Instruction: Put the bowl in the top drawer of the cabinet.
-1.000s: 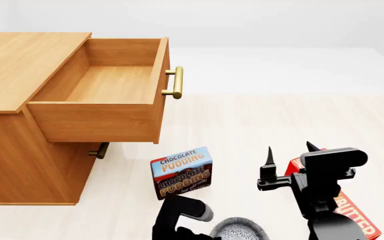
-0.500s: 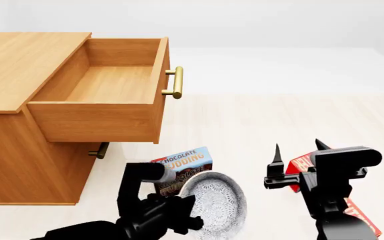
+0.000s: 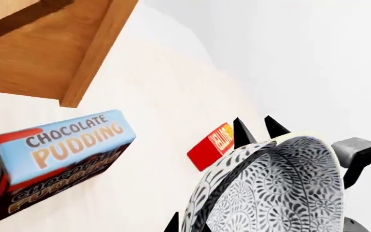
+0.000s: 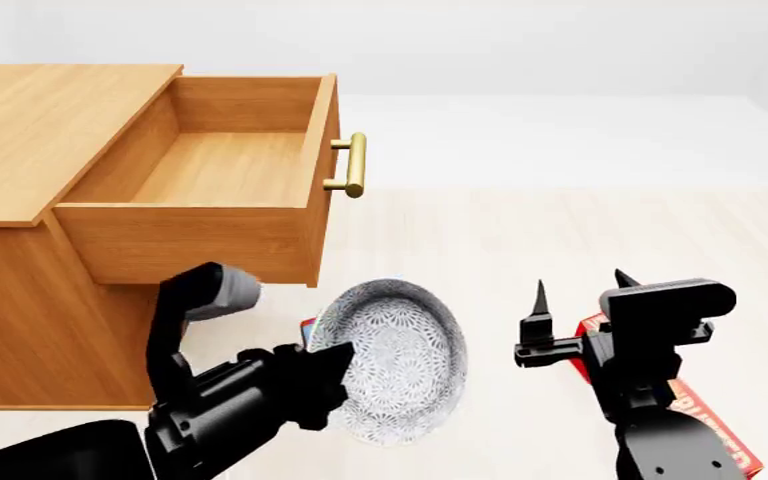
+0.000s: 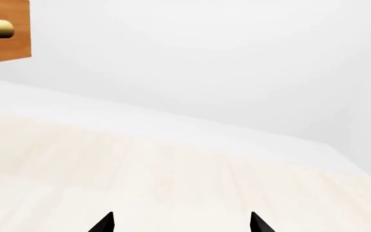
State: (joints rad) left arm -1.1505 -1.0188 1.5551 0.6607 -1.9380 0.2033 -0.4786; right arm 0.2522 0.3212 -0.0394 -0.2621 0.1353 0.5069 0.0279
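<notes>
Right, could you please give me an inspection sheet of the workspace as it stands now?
Surface: pale wood-look floor.
Job's things: bowl lifted, tilted on edge, below the top drawer, which stands open and empty on the cabinet.
Clutter: pudding box and red butter box on the floor.
Grippers: left gripper shut on the bowl's rim; right gripper open, empty.
Cables: nothing seen.
Surroundings: plain white walls.
</notes>
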